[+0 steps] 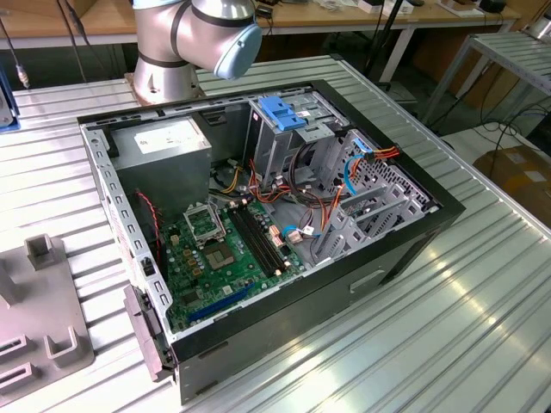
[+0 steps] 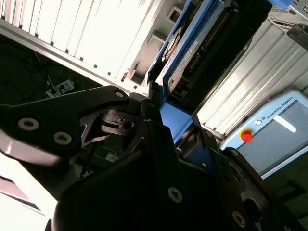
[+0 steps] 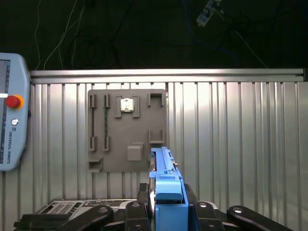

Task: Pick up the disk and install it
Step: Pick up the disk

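One black tool (image 3: 167, 191) on a silver robot arm (image 1: 172, 39) is clamped shut on the grey metal disk in its bright blue plastic carrier (image 3: 166, 168). In the first wrist view the disk stands edge-on between the tool's black fingers (image 3: 144, 190), held in the air above a ribbed metal worktop (image 3: 231, 144). Beyond it on the worktop lies a flat grey fixture plate (image 3: 115, 144), and beside the plate a pale blue control tablet with a red button (image 3: 9, 125).

In the second wrist view the disk's labelled face and long blue rail (image 2: 185, 53) run out from the tool.

In the exterior view an open black computer case (image 1: 344, 292) sits mid-worktop. Inside are a green motherboard (image 1: 219, 249), a grey power supply box (image 1: 159, 146) towards the exterior view's left, and a grey metal cage (image 1: 275, 151) topped by a blue plastic handle block (image 1: 280, 112) at the far side.
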Motion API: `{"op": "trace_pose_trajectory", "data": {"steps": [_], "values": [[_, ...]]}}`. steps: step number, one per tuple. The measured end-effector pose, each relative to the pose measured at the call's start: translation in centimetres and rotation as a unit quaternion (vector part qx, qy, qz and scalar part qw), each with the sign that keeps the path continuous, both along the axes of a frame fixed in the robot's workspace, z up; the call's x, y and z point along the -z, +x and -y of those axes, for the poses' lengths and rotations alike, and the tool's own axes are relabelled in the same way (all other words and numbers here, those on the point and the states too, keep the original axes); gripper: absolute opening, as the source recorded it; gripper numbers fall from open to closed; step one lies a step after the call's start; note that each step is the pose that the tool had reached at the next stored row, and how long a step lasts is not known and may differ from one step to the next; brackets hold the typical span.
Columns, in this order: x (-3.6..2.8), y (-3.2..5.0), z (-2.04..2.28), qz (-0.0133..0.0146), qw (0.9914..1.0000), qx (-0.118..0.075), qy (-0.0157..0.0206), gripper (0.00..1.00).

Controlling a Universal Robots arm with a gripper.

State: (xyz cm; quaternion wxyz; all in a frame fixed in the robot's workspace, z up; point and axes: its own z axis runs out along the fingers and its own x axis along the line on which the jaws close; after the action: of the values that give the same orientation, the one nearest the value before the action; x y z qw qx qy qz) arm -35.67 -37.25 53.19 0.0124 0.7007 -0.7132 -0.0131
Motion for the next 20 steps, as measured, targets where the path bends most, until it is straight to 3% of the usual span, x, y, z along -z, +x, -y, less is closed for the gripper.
{"op": "trace_pose_trajectory", "data": {"steps": [5,9,20], "values": [[0.1,0.37,0.0,0.0,1.0,0.0,-0.0001,0.37],[0.18,1.14,0.0,0.0,1.0,0.0,0.0,0.37],[0.34,5.35,0.0,0.0,1.0,0.0,-0.0002,0.37]]}}
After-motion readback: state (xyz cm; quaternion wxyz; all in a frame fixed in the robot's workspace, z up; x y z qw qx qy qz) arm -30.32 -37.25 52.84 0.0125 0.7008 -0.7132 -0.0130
